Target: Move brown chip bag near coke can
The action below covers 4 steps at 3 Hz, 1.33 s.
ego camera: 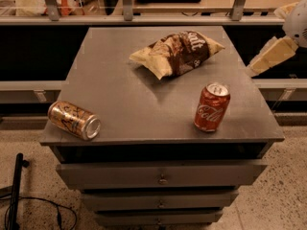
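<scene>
The chip bag (pixel 175 54) lay at twelve on the counter (pixel 120 104), the coke can (pixel 212 107) stood at four — the claw (pixel 259 63) hung beyond the edge at two, its grip open and empty.

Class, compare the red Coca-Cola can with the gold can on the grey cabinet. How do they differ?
Colour: the red Coca-Cola can carries white script; the gold can has dark markings. Pose: the red can stands upright; the gold can lies on its side. Place: red can front right, gold can front left edge. Both are silver-topped on the grey cabinet top. The cream gripper hangs beyond its right side.
</scene>
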Each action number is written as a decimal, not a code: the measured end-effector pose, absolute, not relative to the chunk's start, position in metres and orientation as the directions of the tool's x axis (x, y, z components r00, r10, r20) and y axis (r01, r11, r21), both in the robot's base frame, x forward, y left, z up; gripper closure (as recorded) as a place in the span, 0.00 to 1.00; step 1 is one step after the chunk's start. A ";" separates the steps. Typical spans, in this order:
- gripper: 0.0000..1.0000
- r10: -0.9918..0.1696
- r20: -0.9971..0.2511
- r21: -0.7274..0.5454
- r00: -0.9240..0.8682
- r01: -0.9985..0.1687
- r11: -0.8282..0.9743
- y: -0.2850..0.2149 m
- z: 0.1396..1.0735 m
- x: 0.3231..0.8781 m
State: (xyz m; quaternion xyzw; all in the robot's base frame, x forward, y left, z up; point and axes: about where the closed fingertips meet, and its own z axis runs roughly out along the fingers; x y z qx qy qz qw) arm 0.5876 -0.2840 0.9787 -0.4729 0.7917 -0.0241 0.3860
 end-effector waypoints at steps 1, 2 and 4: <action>0.00 -0.732 -0.627 -0.405 -0.267 -0.690 0.600 -0.276 0.974 0.609; 0.00 -0.695 -0.648 -0.376 -0.312 -0.663 0.648 -0.266 0.960 0.637; 0.00 -0.674 -0.668 -0.354 -0.317 -0.661 0.661 -0.264 0.954 0.638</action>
